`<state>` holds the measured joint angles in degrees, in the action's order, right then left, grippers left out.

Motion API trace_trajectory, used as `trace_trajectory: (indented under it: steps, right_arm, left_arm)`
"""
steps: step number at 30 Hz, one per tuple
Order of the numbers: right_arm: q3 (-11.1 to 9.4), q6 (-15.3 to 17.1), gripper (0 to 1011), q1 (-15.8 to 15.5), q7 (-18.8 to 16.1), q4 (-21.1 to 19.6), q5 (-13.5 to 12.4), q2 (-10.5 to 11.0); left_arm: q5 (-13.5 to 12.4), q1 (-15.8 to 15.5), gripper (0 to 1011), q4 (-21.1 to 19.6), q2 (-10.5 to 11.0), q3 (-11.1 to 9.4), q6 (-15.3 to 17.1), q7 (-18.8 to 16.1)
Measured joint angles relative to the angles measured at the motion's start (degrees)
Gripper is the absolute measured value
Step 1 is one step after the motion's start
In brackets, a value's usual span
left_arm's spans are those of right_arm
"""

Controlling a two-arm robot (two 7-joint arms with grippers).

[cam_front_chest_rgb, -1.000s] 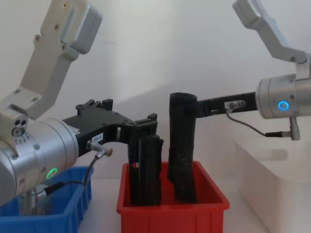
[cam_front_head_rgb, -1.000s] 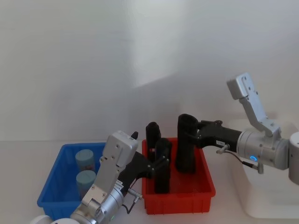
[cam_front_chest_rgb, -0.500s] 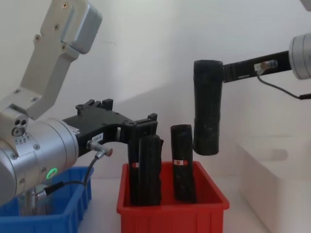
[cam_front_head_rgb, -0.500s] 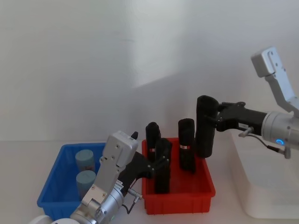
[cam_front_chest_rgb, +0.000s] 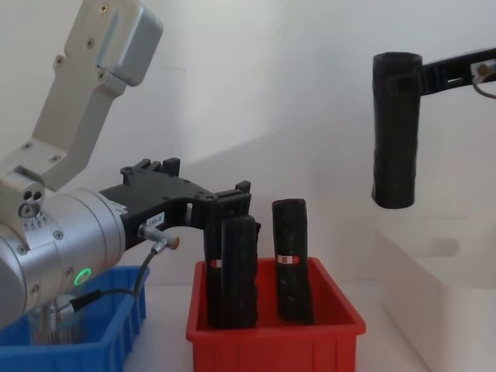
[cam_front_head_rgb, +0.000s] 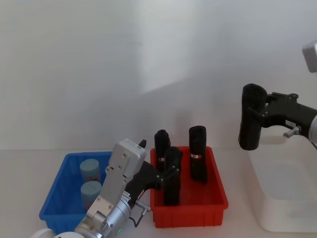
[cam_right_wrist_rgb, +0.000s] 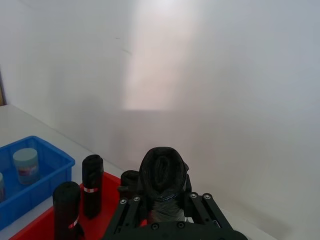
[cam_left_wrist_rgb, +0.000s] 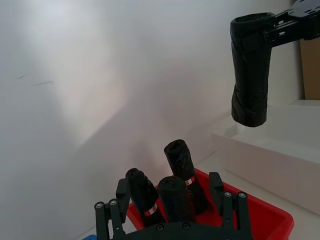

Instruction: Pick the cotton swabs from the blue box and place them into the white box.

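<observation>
Two cotton swabs tubs (cam_front_head_rgb: 89,168) (cam_front_head_rgb: 91,192) with pale blue caps stand in the blue box (cam_front_head_rgb: 53,198) at the left. My left gripper (cam_front_head_rgb: 158,157) is open, reaching over the red bin (cam_front_head_rgb: 188,213) with its fingers either side of a black roll (cam_front_head_rgb: 172,178). On the right, my right gripper (cam_front_head_rgb: 261,108) is shut on a tall black roll (cam_front_head_rgb: 250,118). It holds that roll upright in the air above the near-left edge of the white box (cam_front_head_rgb: 285,218). Both swab tubs show in the right wrist view.
The red bin stands between the blue box and the white box, with three upright black rolls in it (cam_front_chest_rgb: 291,260) (cam_front_chest_rgb: 237,267). A plain white wall rises close behind the table.
My right gripper has lifted the black roll out of the red bin and carried it up and right, over the white box. The left arm has not moved.
</observation>
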<state>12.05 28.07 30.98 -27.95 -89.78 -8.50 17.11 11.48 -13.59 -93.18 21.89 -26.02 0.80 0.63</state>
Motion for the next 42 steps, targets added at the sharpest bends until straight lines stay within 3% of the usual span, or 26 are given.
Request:
trace_trajectory:
  steps: [12,18,26,33,42]
  right_arm:
    - [-2.7,-4.4,358,-8.1,11.4,-7.3,0.1,3.8]
    - [-3.9,-7.4,358,-11.9,16.6,-8.8,-0.5,5.0]
    - [-5.8,-13.5,358,-17.3,23.6,-8.7,-3.2,5.9]
    - [-6.8,-17.7,358,-19.6,26.1,-7.3,-5.2,6.1]
    - [-7.2,-21.9,358,-19.9,25.9,-5.7,-6.7,5.9]
  left_arm:
    - [0.0,0.0,1000,0.0,0.0,0.0,0.0,0.0]
    - [0.0,0.0,1000,0.0,0.0,0.0,0.0,0.0]
    - [0.0,0.0,999,0.0,0.0,0.0,0.0,0.0]
    - [0.0,0.0,1000,0.0,0.0,0.0,0.0,0.0]
    - [0.0,0.0,1000,0.0,0.0,0.0,0.0,0.0]
